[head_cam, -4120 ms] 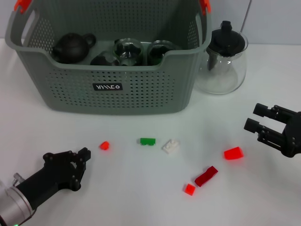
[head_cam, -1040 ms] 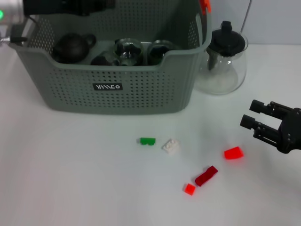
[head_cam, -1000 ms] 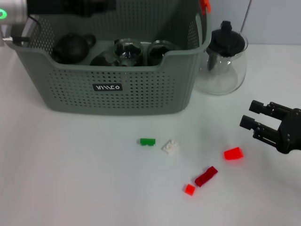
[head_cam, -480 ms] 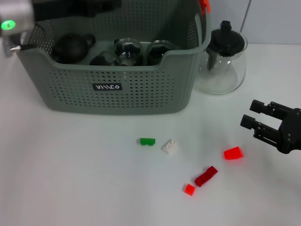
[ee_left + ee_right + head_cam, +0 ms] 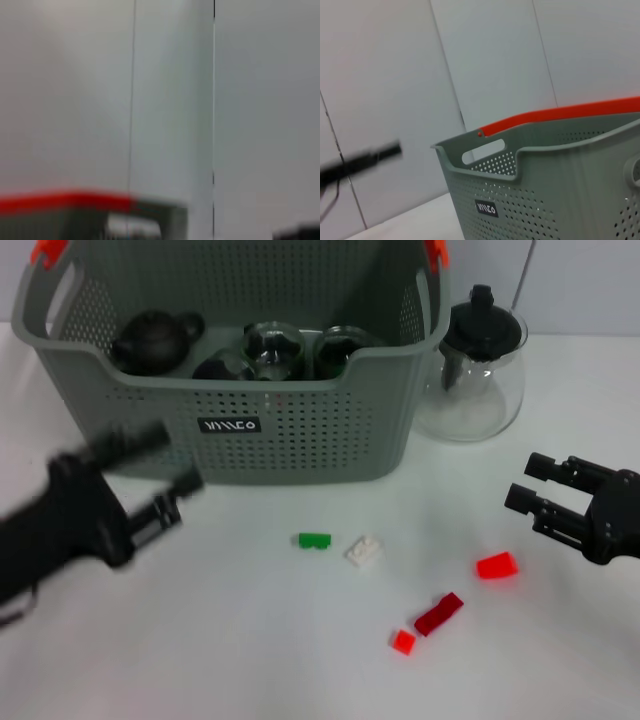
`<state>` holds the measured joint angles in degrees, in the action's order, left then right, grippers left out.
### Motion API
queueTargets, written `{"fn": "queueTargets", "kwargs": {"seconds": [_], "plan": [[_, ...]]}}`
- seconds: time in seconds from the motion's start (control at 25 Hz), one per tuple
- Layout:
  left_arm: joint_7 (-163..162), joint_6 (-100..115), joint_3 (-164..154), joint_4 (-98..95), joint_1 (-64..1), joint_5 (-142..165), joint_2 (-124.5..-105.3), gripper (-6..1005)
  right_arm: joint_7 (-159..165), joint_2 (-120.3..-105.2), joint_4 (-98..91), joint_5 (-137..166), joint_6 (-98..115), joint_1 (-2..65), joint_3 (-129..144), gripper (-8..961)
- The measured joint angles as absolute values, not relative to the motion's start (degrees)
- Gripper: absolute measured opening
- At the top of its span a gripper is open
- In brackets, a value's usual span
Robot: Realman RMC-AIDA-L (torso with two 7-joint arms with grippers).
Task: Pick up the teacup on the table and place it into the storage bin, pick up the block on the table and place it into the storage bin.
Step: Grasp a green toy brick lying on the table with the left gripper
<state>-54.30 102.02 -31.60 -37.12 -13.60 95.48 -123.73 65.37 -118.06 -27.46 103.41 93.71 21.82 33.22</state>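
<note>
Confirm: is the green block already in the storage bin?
No, the green block lies on the table in front of the storage bin.

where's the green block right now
In the head view, the small green plastic block lies on the white table, in front of the grey perforated storage bin, just left of the small white block.

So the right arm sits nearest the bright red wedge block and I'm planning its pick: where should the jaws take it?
Probably from straight above, jaws closing across the red wedge block on its two short sides. It lies flat on the table, apart from other blocks, with the right gripper open just beside it.
</note>
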Motion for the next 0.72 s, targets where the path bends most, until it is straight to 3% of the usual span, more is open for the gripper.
{"fn": "queueTargets", "kwargs": {"seconds": [0.08,0.28,0.72], "plan": [[-49.3,100.0,-32.3,-33.5,-12.2,98.1,-124.43,696,65.8,-118.0,-27.4,103.4,93.7,21.8,33.2,594],[-40.3,90.8,-33.0,-22.6,-14.5,104.4,-124.17,508,66.5,-117.83,-27.4,103.4,93.1,22.0,33.3,594],[-37.1,69.8,-32.9,-12.4,-26.2,105.9,-124.3,515,66.7,-118.03,-27.4,104.2,93.0,21.9,33.3,594]]}}
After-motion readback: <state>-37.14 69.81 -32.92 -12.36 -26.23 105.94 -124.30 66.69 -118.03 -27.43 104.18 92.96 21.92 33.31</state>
